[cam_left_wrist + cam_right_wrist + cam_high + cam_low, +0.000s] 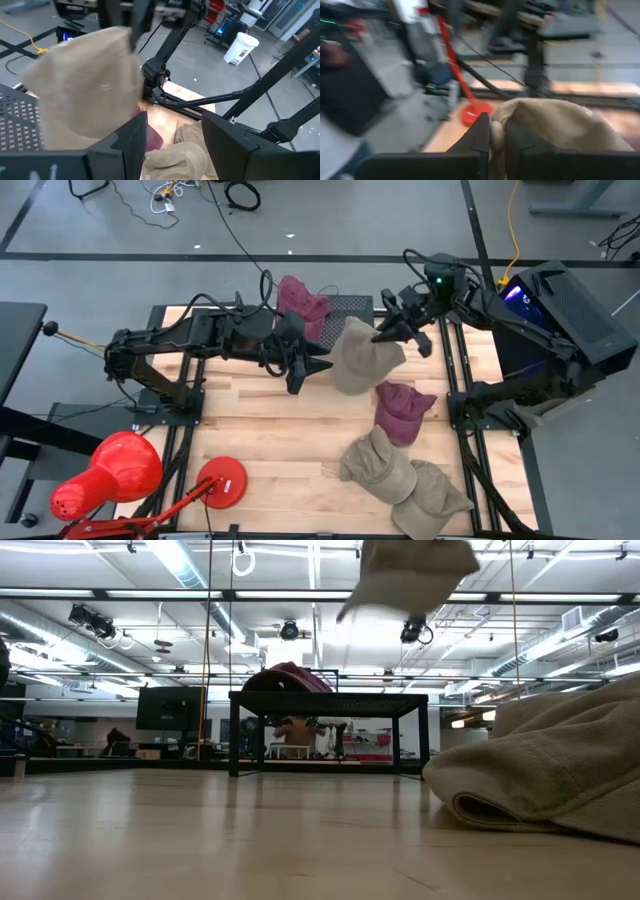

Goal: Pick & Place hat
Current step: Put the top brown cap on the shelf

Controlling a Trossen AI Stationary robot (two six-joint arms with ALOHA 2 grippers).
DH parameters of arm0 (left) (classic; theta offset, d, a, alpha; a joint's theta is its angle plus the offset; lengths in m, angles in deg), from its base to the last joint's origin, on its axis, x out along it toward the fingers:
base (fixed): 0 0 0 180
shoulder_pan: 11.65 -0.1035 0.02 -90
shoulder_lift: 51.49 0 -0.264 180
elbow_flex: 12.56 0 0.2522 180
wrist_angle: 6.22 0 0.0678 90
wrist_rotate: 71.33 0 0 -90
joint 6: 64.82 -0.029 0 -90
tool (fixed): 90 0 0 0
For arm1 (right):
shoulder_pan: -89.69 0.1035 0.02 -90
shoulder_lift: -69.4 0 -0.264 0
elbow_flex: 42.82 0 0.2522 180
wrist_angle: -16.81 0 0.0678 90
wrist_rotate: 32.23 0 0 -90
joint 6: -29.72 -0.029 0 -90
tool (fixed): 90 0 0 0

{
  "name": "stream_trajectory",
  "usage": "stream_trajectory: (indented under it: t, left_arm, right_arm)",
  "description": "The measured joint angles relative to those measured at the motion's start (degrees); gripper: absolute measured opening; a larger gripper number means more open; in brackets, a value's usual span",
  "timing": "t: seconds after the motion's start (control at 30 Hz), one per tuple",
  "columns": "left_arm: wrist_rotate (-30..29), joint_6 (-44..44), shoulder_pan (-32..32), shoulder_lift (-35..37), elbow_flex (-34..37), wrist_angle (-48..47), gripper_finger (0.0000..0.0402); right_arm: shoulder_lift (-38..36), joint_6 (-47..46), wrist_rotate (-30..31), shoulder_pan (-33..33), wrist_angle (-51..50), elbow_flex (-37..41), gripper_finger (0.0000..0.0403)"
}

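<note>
Pinching tan hat (360, 356), right jaws (385, 335) closed.

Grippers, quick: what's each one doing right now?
Left gripper: open, empty, beside the hanging hat.
Right gripper: shut on the tan hat, lifted off the table.

red lamp (105, 472): table's near-left corner | yellow cable (513, 225): floor | white bin (241, 47): floor

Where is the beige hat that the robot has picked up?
In the high view the beige hat hangs pinched in the right hand, beside the black mesh stand holding a maroon hat.
</note>
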Motion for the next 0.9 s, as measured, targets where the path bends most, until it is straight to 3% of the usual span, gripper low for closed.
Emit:
stream_trajectory:
  t: [0.13,0.23,0.67,0.9]
  left_arm:
    - [-0.90,-0.19,0.02,-0.02,0.00,0.00,0.0193]
    - [-1.03,-0.19,0.00,-0.04,0.00,0.00,0.0193]
    - [-2.15,-0.31,-0.70,-0.31,0.02,0.55,0.0193]
    - [-2.14,0.24,-0.96,-0.31,0.02,0.37,0.0193]
  right_arm:
    - [-0.69,-3.67,-9.37,0.41,3.75,0.00,0.0022]
    - [-1.07,-7.10,-12.91,1.67,7.62,0.00,0.0022]
    - [-1.66,-20.99,-18.53,6.88,26.30,0.00,0.0022]
    - [-1.66,-21.79,-17.31,7.61,27.61,0.00,0.0022]
